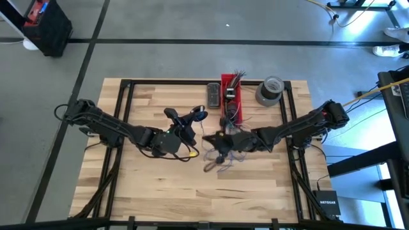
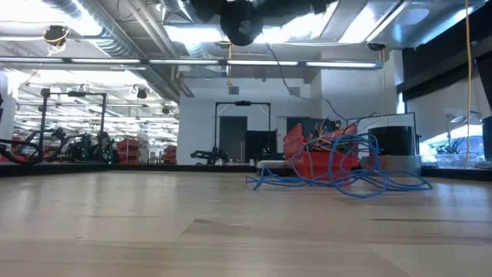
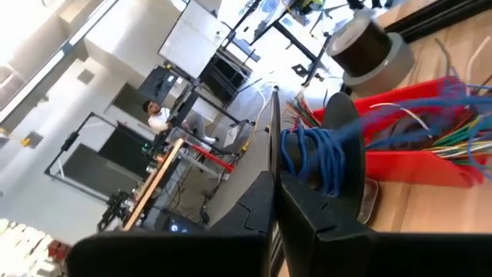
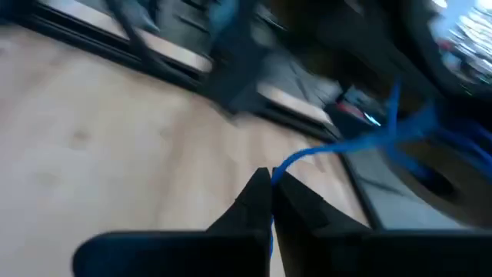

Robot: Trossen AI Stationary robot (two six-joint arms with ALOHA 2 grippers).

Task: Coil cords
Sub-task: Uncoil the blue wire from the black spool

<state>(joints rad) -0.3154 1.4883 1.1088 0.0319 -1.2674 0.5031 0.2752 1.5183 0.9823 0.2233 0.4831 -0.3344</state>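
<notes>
A blue cord point(image 2: 338, 175) lies in loose loops on the table's middle, in front of the red bin point(image 1: 231, 96). Part of it is wound on a black spool in the fingers of my left gripper point(image 1: 197, 118), which is held level above the table's middle. My right gripper point(image 4: 270, 173) hovers just to the right of it, shut on a strand of the same cord. In the low view both grippers point(image 2: 242, 23) show only at the top edge, well above the table. My left gripper carries a black spool wound with several turns of the blue cord point(image 3: 307, 165) at the tips of its fingers, clear of the table. The coil hides whether a strand is pinched between them. My right gripper pinches one strand of the blue cord point(image 4: 278, 168) between its two fingertips. The fingers slant down toward the table. From them the strand point(image 4: 361, 138) runs off through the air, clear of the wood.
The red bin holds a bunch of short coloured wire ends point(image 3: 453, 135). A grey tape roll point(image 1: 269, 90) stands to its right and a black device point(image 1: 213, 94) to its left. A black frame point(image 1: 128, 83) borders the table. Bare wood point(image 1: 160, 191) lies toward the near edge.
</notes>
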